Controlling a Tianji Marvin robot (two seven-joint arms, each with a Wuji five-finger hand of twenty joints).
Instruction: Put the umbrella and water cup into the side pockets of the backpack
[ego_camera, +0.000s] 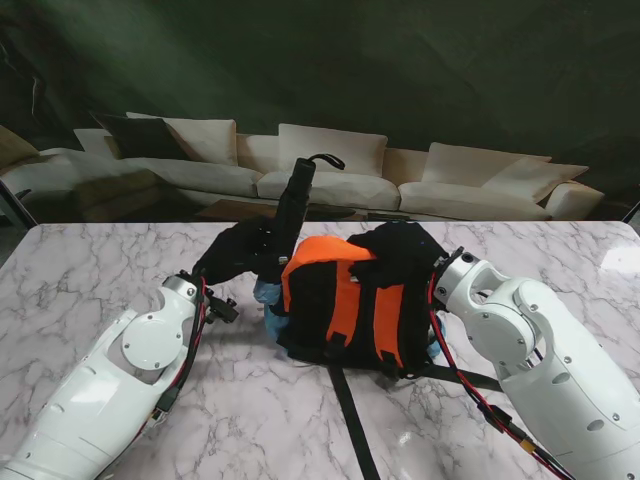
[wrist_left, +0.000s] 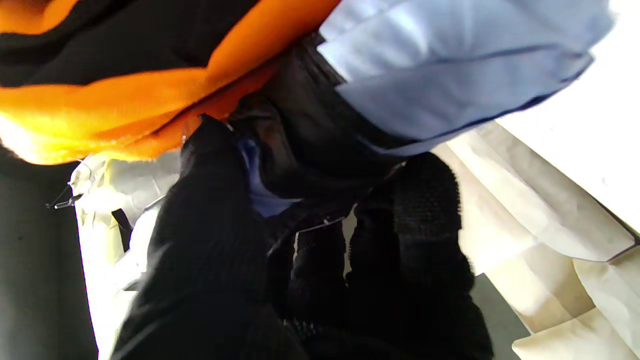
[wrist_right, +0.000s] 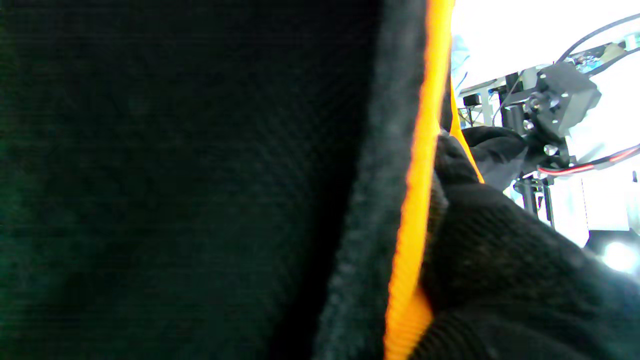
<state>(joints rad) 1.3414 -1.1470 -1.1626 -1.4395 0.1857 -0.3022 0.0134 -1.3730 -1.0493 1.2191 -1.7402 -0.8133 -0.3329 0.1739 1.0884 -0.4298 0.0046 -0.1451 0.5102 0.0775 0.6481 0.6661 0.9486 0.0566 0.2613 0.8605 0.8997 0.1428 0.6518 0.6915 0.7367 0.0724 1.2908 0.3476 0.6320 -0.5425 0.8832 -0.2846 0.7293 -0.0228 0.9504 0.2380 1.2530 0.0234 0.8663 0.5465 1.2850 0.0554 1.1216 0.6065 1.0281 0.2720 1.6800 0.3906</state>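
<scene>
The orange and black backpack (ego_camera: 345, 305) stands in the middle of the marble table (ego_camera: 90, 270). At its left side the umbrella (ego_camera: 296, 195) points up and away from me, black handle and wrist loop on top, black canopy (ego_camera: 268, 297) low against the pack. My left hand (ego_camera: 240, 255), in a black glove, is shut on the umbrella low down. The left wrist view shows the blue side pocket beside the orange cloth (wrist_left: 125, 100). My right hand (ego_camera: 405, 250) grips the pack's top right edge (wrist_right: 420, 150). I cannot make out the water cup.
A black strap (ego_camera: 350, 420) trails from the backpack toward me across the table. A bit of light blue (ego_camera: 433, 348) shows at the pack's right side. A cream sofa (ego_camera: 330, 170) stands beyond the table's far edge.
</scene>
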